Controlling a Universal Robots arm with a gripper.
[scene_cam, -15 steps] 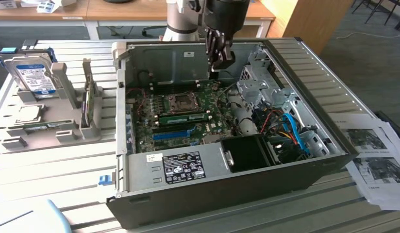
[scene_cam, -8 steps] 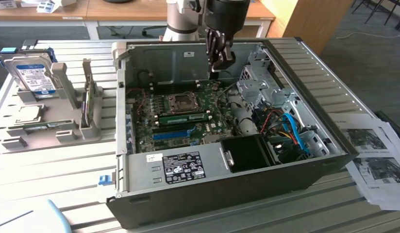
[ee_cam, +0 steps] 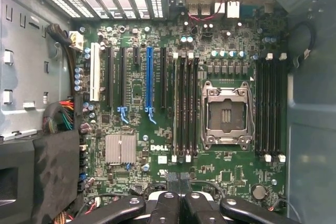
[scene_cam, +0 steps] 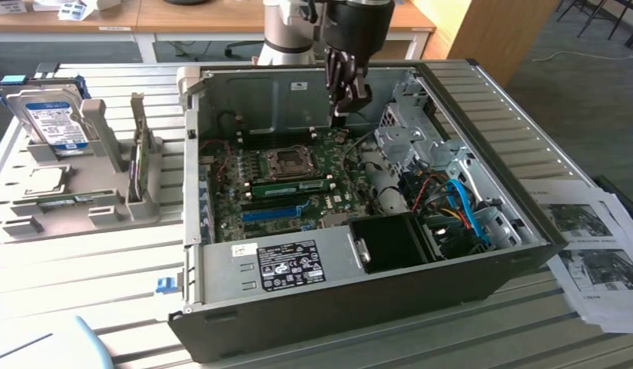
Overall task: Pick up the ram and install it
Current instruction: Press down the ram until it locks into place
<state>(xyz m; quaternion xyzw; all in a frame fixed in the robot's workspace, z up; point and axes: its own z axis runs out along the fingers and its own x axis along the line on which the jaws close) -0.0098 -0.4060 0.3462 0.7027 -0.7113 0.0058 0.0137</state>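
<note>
- Exterior view: the gripper (scene_cam: 344, 112) hangs above the open case (scene_cam: 399, 296). Its fingers are pressed fully together with nothing between them. It is well clear of the motherboard (scene_cam: 332, 206).
- Wrist view: the gripper (ee_cam: 179, 188) appears as closed linkage in the foreground, and it is empty here too.
- Location of the ram (scene_cam: 293, 187): it stands on edge in a slot near the middle of the motherboard. It lies between the CPU socket (scene_cam: 289, 160) and the blue slot (scene_cam: 270, 213), just beside the socket. It looks level and pushed home, which is a judgement and not a confirmed seating.
- Governing relation: the ram lies below the gripper and toward the case's near wall, on the exterior view's lower left of the fingers. Its long axis runs parallel to the blue slot, from the case wall on the exterior view's left toward the drive-bay side.
- Exterior view alone gives the ram's broad green face with its label, and the height gap between fingers and board.
- Wrist view looks straight down on the motherboard (ee_cam: 236, 174). The memory slots (ee_cam: 185, 108) sit between the blue slot (ee_cam: 148, 77) and the CPU socket (ee_cam: 226, 111). The ram is edge-on here, and which slot holds it cannot be told.
- Outside the case, a grey holder (scene_cam: 107, 215) near the table's left edge carries a hard drive (scene_cam: 55, 119). A small greenish strip (scene_cam: 65, 201) lies in it, too small to identify.
</note>
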